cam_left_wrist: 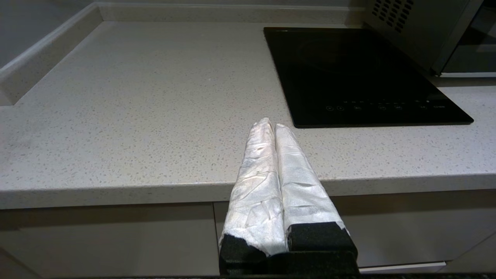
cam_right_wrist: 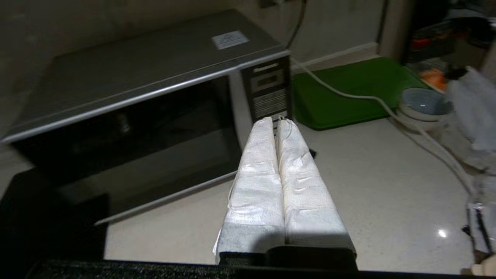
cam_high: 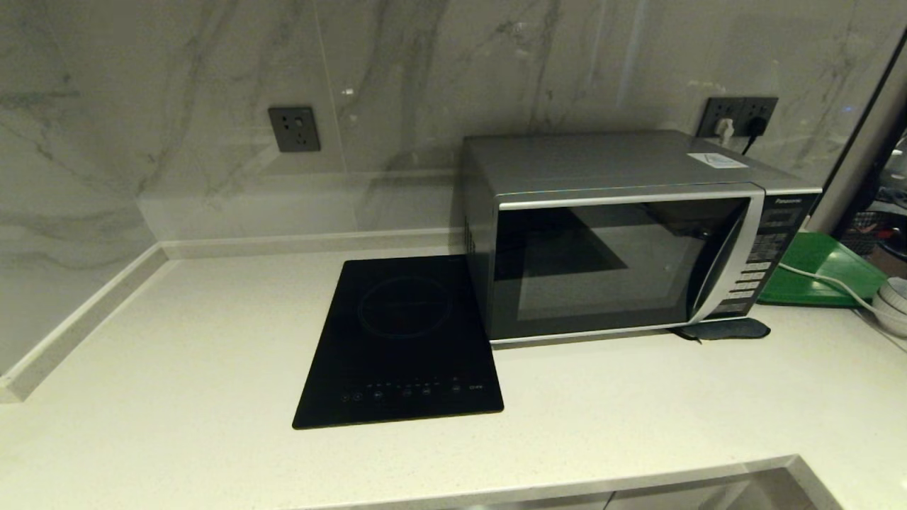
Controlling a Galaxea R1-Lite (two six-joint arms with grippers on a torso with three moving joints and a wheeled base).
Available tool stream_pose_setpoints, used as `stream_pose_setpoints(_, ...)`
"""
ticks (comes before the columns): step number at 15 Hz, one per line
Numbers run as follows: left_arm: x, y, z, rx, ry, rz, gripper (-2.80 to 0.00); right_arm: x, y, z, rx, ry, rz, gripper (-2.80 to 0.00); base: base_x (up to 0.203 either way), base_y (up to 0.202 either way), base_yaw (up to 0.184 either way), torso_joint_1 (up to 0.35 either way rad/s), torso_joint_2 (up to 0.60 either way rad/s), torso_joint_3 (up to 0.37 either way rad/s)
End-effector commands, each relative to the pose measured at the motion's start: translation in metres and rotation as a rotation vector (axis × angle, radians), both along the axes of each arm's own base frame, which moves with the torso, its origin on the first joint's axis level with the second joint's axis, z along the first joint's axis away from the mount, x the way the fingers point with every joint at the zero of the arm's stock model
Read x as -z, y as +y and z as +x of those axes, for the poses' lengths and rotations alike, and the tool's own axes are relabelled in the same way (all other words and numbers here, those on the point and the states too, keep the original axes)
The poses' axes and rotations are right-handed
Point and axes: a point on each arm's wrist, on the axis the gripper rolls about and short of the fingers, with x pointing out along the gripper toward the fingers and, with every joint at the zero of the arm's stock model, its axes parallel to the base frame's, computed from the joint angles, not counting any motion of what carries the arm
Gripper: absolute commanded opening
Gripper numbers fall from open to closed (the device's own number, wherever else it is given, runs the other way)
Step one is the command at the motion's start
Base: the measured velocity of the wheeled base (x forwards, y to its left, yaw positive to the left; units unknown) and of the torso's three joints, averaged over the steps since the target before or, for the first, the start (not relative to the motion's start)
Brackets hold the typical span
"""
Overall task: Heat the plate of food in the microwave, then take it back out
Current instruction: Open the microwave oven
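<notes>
Microwave [cam_high: 623, 241] door shut; right claw [cam_right_wrist: 279, 123] closed, empty

The wall [cam_high: 212, 85] is grey stone with dark lines and two dark plugs. The long counter [cam_high: 177, 397] is pale and speckled, with cupboards below.

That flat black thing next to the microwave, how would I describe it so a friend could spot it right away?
Start from the big silver-grey microwave against the marble wall. Just to its left, flush in the pale countertop, lies the black glass induction cooktop. Unlike the boxy oven, it is a flat slab with a faint ring and a row of small touch symbols along its front edge.
</notes>
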Motion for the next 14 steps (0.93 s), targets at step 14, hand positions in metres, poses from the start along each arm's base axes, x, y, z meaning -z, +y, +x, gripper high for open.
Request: stream_pose_setpoints(14, 0.0, 0.0, 0.0, -0.001, 0.0, -0.001, -2.8, 0.032, 0.011, 0.169, 0.441, 0.334, -0.219, -2.8, 0.0, 0.0, 0.0, 0.0, 0.0, 0.0)
